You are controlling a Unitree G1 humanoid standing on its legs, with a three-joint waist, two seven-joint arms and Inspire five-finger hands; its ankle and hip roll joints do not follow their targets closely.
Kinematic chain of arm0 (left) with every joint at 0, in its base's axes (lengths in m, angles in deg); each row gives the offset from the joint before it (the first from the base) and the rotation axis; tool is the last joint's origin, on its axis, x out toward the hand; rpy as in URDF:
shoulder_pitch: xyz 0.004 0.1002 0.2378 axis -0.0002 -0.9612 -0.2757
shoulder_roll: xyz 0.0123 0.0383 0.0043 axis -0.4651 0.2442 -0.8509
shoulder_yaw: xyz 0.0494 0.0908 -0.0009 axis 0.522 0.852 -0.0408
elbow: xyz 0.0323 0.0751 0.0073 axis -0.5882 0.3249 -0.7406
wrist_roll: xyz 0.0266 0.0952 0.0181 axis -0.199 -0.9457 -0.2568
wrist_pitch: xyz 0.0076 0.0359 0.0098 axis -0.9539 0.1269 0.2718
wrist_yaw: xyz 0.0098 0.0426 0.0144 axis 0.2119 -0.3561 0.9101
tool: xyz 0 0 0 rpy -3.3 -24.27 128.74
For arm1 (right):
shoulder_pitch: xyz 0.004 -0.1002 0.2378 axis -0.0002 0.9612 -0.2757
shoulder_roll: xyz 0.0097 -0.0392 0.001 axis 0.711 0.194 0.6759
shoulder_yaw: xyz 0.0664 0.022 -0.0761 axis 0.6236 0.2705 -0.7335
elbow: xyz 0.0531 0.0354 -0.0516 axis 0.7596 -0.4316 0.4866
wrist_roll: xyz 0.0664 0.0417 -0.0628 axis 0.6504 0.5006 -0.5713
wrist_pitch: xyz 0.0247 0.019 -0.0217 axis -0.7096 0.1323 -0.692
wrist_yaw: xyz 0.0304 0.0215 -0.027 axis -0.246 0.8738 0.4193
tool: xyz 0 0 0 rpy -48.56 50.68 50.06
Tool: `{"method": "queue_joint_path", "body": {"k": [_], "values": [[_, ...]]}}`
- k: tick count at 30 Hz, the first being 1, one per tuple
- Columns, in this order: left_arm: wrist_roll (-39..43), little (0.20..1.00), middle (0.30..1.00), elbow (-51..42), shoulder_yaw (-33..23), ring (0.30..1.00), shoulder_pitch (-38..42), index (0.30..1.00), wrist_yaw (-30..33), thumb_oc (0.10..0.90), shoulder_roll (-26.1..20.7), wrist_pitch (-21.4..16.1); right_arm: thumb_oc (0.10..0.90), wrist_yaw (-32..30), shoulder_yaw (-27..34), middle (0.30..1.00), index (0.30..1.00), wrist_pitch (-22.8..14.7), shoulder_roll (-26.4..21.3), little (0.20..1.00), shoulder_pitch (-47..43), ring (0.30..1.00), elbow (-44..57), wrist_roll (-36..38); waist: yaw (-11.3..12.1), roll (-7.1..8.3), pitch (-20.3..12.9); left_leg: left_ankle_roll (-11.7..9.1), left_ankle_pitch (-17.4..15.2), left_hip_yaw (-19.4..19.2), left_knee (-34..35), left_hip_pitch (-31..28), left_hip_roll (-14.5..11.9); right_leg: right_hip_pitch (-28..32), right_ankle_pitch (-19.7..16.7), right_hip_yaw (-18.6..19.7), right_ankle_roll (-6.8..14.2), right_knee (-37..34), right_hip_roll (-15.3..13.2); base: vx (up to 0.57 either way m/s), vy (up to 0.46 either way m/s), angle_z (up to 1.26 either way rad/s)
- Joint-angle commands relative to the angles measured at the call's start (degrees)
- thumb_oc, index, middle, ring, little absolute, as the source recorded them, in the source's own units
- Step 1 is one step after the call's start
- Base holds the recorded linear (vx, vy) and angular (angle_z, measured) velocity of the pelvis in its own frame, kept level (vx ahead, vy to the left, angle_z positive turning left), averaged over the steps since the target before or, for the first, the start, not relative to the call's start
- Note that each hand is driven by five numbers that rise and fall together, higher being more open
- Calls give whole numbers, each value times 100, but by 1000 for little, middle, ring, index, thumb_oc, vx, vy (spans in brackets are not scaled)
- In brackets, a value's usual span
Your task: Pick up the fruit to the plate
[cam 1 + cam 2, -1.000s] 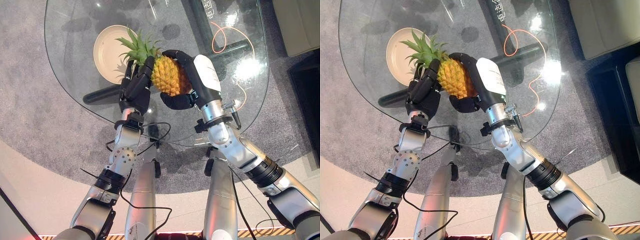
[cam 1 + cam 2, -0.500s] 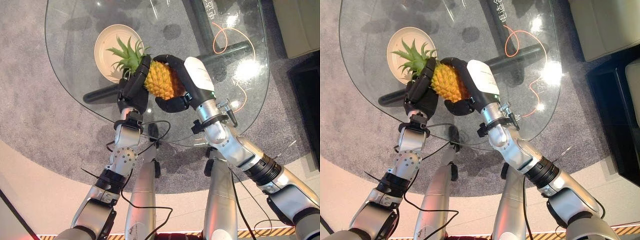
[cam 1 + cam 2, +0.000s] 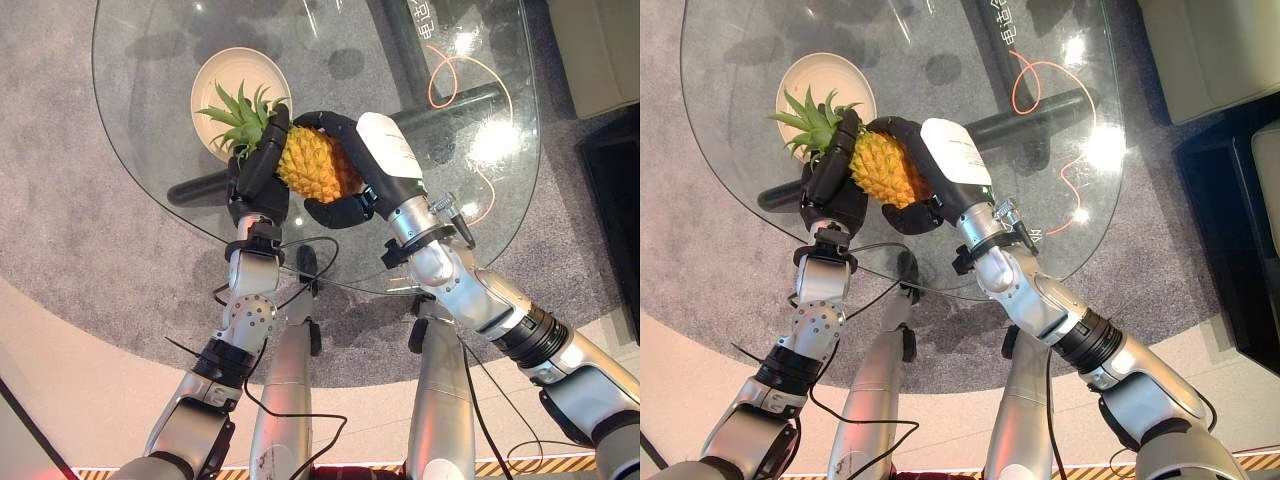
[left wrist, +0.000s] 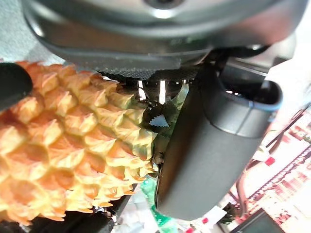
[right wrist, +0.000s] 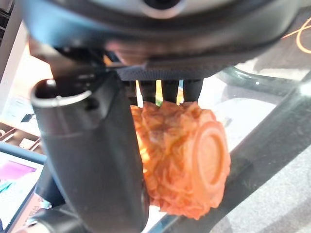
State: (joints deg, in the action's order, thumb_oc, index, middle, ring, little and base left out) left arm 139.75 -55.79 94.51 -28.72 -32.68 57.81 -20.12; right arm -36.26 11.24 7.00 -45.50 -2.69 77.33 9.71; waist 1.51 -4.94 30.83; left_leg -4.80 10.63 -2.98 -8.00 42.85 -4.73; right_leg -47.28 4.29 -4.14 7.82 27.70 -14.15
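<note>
Clamped between the left robot hand (image 3: 258,172) and right robot hand (image 3: 345,175), the pineapple (image 3: 315,165) hangs at the plate's (image 3: 215,80) 5 o'clock and could slip if either loosens

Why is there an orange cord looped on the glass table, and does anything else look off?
The orange cord just lies on the glass table; its purpose isn't visible. Otherwise nothing odd: both hands carry the pineapple beside the plate.

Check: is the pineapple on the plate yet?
No. The pineapple is held between both hands beside the plate; its leaves overlap the rim.
</note>
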Motion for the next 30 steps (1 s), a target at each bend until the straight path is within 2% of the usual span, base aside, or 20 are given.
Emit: {"method": "queue_joint_path", "body": {"k": [1,9,17,18,19,20,21,30], "values": [[-484,200,300,-774,-95,300,650,300,-138,100,-40,-758,100,-70,-79,300,300,-965,305,200,-807,300,1175,-394,70,88,-104,99,-585,66,-344,-49,431,426,-635,-536,-51,-1194,207,0,0,0],[-848,200,300,-792,-198,300,702,300,166,100,-17,-1039,100,-96,-20,300,300,-939,360,200,-768,300,1158,-405,71,104,-104,97,-578,79,-338,-23,432,397,-632,-532,-50,-1180,221,0,0,0],[-1127,200,300,-831,-244,300,689,300,311,100,40,-1137,100,-187,54,300,300,-852,441,200,-697,300,1154,-455,68,101,-104,89,-579,84,-333,-19,435,387,-621,-518,-55,-1172,229,0,0,0],[-1173,200,300,-829,-256,300,683,300,326,100,42,-1152,248,-221,76,427,427,-825,447,348,-681,427,1157,-434,66,101,-104,87,-578,84,-330,-21,434,390,-620,-517,-55,-1174,230,0,0,0],[-1239,200,300,-827,-272,300,711,300,344,100,50,-1158,556,-278,115,691,691,-806,456,656,-689,691,1140,-400,65,98,-104,93,-532,83,-312,19,432,354,-664,-517,-62,-1196,234,0,0,0],[-1251,200,300,-827,-264,300,687,300,355,100,59,-1162,556,-286,119,691,691,-805,465,656,-657,691,1136,-394,63,101,-104,89,-573,81,-318,-28,431,394,-619,-514,-57,-1177,231,0,0,0],[-1271,200,300,-823,-272,300,696,300,377,100,55,-1176,800,-315,140,900,900,-805,476,900,-634,900,1135,-391,59,100,-104,90,-575,80,-316,-29,431,388,-617,-511,-56,-1172,234,0,0,0],[-1573,200,300,-837,-340,300,710,300,586,100,73,-1290,800,-455,277,900,900,-732,569,900,-487,900,1156,-434,34,88,-104,91,-529,65,-295,15,425,333,-663,-495,-64,-1191,236,0,0,0]]}}
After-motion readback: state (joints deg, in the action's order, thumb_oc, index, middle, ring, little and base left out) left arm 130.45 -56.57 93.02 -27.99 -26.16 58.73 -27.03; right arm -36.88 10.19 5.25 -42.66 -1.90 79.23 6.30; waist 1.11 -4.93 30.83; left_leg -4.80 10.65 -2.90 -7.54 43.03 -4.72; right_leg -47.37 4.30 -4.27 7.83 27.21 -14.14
